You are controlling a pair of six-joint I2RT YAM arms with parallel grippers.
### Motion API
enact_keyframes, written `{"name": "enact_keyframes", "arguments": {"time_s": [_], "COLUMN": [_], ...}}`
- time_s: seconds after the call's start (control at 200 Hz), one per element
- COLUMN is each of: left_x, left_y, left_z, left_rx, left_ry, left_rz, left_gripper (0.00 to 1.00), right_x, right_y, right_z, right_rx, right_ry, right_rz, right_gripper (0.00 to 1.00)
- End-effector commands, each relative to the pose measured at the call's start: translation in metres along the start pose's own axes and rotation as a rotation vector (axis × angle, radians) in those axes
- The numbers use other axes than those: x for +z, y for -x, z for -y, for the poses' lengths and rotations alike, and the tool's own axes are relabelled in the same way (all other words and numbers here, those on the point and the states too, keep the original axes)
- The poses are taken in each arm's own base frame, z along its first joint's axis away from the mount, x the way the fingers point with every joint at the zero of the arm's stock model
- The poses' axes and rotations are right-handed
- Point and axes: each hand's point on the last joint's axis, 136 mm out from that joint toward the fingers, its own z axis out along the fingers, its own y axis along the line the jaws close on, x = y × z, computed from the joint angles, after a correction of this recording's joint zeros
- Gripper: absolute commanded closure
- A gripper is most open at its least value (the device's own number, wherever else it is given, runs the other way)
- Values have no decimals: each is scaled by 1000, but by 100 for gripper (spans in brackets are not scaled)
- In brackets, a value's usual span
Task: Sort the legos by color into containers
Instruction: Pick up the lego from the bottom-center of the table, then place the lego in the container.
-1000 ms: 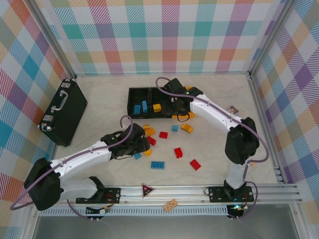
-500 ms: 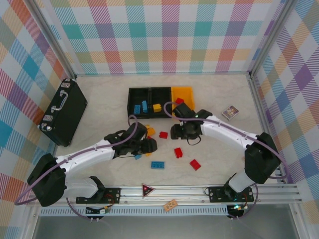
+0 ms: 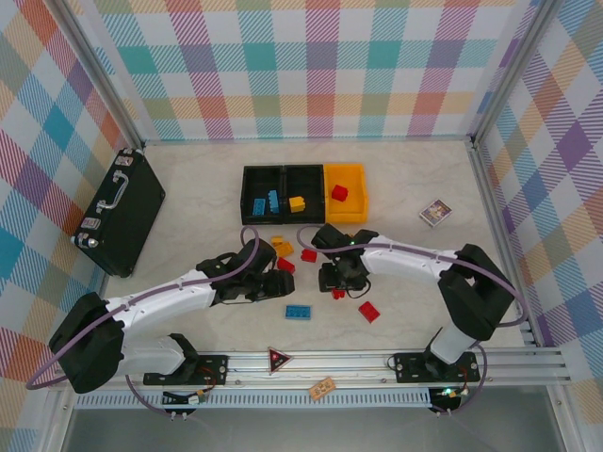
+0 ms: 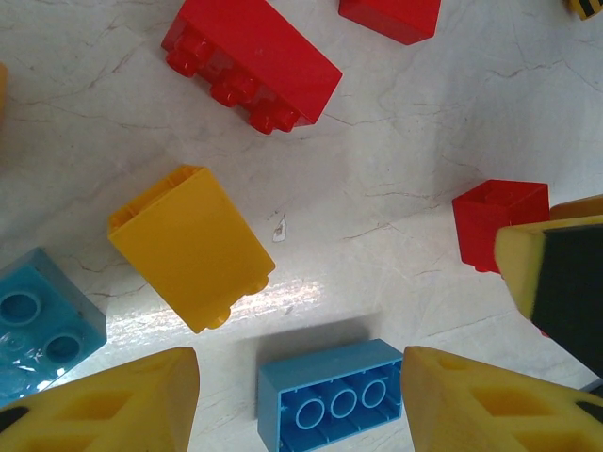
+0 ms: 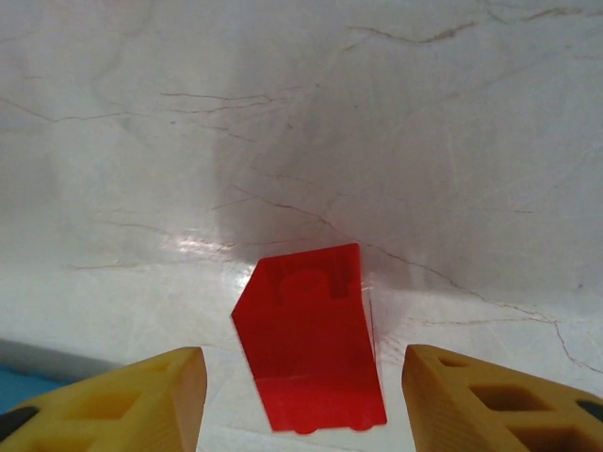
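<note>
The left gripper [image 4: 300, 377] stands released, a blue brick [image 4: 330, 395] lying between its fingers [image 4: 104, 405], nearer one than the other. The right gripper [image 5: 301, 395] straddles a red brick [image 5: 311, 344], gaps either side. Farther off, the containers [image 3: 283, 169] sit in a row.

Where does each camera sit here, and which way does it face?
Top external: above and behind the arm bases, looking down on the table; left arm and right arm show.
Left wrist: on the left arm, facing down at the table; the open left pincer straddles a blue lego.
Right wrist: on the right arm, facing down; the open right pincer flanks a red lego.
Shared: top external also shows that red lego beneath the right pincer.
</note>
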Motion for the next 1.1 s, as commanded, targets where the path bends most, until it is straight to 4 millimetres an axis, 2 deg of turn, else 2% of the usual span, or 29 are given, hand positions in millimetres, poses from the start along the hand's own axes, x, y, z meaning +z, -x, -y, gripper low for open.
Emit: {"name": "enact_keyframes", "arguments": {"time_s": [0.0,0.09,0.275,0.39,0.565,0.655,0.845,0.995,1.095], "left_x": [2,3,3,3,3,2,1,-3,-5], "left_y": [-5,-5,-4,-3,4,9,17,26,30], "left_z": [0,0,-2,0,8,12,22,31,36], "left_rx": [-5,-6,-10,-9,-6,-7,-7,0,7], "left_ry": [0,2,10,8,-7,-8,-23,-38,-43], "left_rz": [-13,-11,-7,-6,10,21,38,61,68], "left_gripper": [41,42,41,42,41,42,42,42,41], "right_x": [8,10,4,-9,-32,-44,-72,-81,-79], "right_y": [-2,-1,2,7,27,45,97,137,160], "right_z": [1,2,3,2,0,4,13,23,30], "right_rx": [10,-1,-19,-35,-50,-37,-17,15,36], "right_ry": [-19,-34,-50,-49,-27,-12,0,3,-16], "right_rz": [-14,-18,-8,19,77,114,206,243,249], "right_gripper": [46,52,72,74,74,74,73,73,73]}}
